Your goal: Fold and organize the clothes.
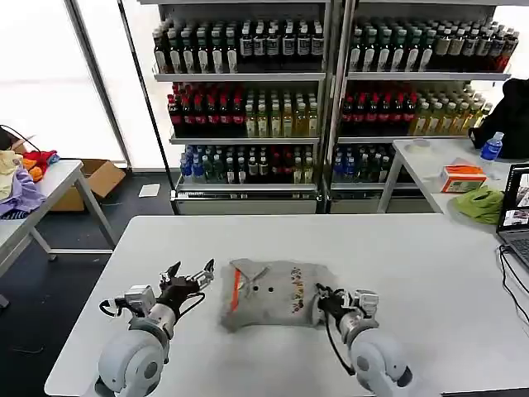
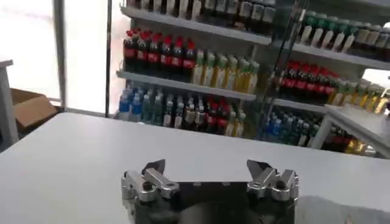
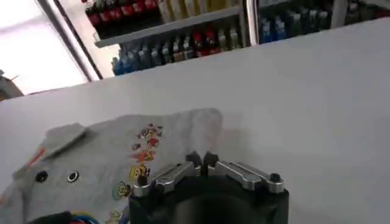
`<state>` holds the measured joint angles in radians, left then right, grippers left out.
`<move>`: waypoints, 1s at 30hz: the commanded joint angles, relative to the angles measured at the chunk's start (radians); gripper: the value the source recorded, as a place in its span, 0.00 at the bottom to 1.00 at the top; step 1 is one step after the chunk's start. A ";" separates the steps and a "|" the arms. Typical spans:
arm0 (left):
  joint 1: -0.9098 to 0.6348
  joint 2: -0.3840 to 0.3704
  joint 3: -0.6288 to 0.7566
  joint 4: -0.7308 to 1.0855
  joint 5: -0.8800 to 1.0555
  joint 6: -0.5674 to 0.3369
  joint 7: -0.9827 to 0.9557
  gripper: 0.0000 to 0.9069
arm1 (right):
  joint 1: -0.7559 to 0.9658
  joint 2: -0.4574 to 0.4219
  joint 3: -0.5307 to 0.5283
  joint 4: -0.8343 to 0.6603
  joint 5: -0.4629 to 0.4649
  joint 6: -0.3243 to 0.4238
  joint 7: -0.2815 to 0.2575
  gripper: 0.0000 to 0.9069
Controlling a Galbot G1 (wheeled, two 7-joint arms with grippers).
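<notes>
Item: grey short-sleeved cotton shirt (image 1: 271, 293) with small colourful printed graphics and an orange-red inner collar; location: middle of the white rectangular bench (image 1: 413, 256), towards its near edge, between the two arms; condition: already gathered into a compact, roughly rectangular bundle, the collar end towards the robot's left, the printed motifs facing up, edges uneven and slightly puffed.

Left gripper (image 1: 192, 272): just beside the shirt's collar end, apart from the cloth; fingers spread wide; nothing held; the left wrist view shows both fingertips (image 2: 156, 167) with bare bench between them.

Right gripper (image 1: 321, 295): at the shirt's opposite edge, close against the cloth; in the right wrist view its two fingertips (image 3: 194, 160) meet with no fabric seen between them, so it appears closed; whether it touches or holds the shirt cannot be told.

Step in hand, as judged: finishing or tidying the fold. Handling notes: take the loose edge low and near a corner, pinching both layers together so the fold does not open; move both arms evenly, since soft cotton drags and bunches; lay the cloth down flat before releasing; keep the bundle well in from the bench's near edge.

Background: shelves of coloured bottled drinks (image 1: 248, 107); not involved.
</notes>
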<state>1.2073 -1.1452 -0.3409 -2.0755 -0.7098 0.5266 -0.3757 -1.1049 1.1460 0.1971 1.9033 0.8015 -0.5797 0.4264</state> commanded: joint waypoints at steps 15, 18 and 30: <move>0.041 -0.005 -0.003 -0.017 0.003 0.007 0.006 1.00 | -0.044 -0.072 0.197 0.097 -0.289 0.037 -0.081 1.00; 0.036 -0.018 0.008 -0.015 0.006 0.008 0.005 1.00 | -0.121 -0.092 0.175 0.214 -0.210 0.001 -0.072 1.00; 0.058 -0.021 0.006 -0.021 0.007 0.012 0.004 1.00 | -0.197 -0.173 0.065 0.238 0.054 -0.003 -0.007 1.00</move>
<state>1.2505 -1.1602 -0.3363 -2.0938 -0.7034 0.5371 -0.3723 -1.2240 1.0162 0.3013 2.0439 0.6773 -0.5757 0.3689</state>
